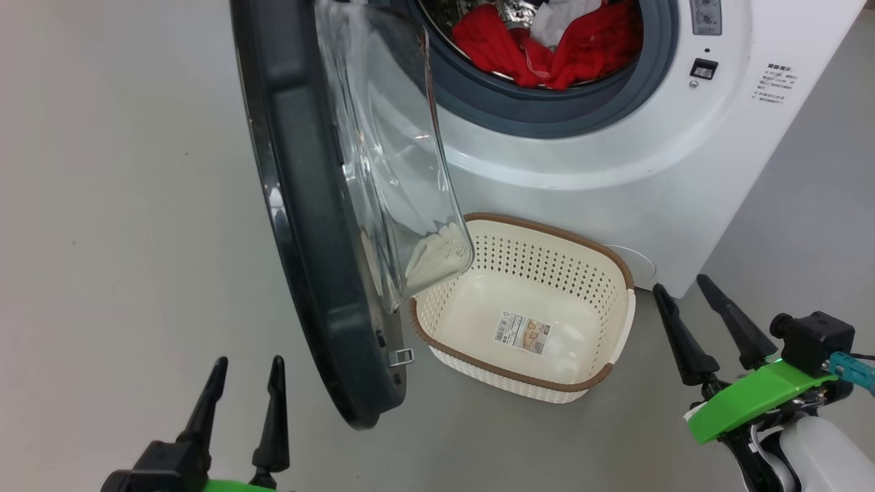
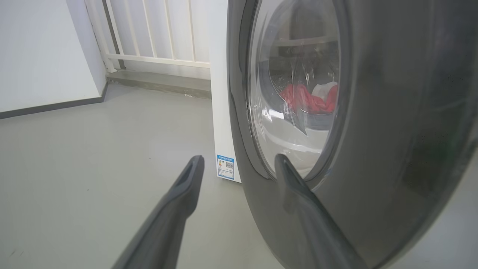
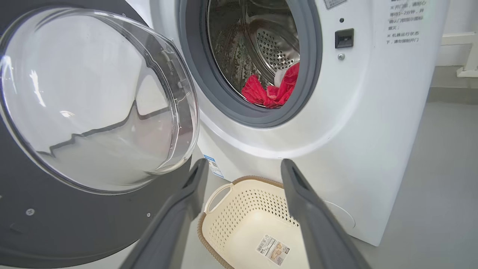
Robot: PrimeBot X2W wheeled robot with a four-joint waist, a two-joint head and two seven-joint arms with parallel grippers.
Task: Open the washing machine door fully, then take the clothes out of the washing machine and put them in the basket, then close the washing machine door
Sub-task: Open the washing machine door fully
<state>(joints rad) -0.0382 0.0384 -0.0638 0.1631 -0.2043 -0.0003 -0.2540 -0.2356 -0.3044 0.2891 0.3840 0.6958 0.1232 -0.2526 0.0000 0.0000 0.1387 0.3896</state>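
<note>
Left claw point(image 1: 249, 363) is low over the floor point(image 1: 102, 205), fingers spread, gripping nothing, just beside the outer face of the door point(image 1: 307, 239). The door stands swung out from the washing machine point(image 1: 601, 157), its glass bowl point(image 1: 389, 171) overhanging the left end of the basket point(image 1: 547, 236), which sits on the floor just in front of the machine with only a sticker point(image 1: 523, 333) inside. The red-and-white clothes point(image 1: 581, 48) lie in the drum behind the grey gasket point(image 1: 547, 113). Right claw point(image 1: 680, 283) is near the basket's right side, fingers spread, empty.
</note>
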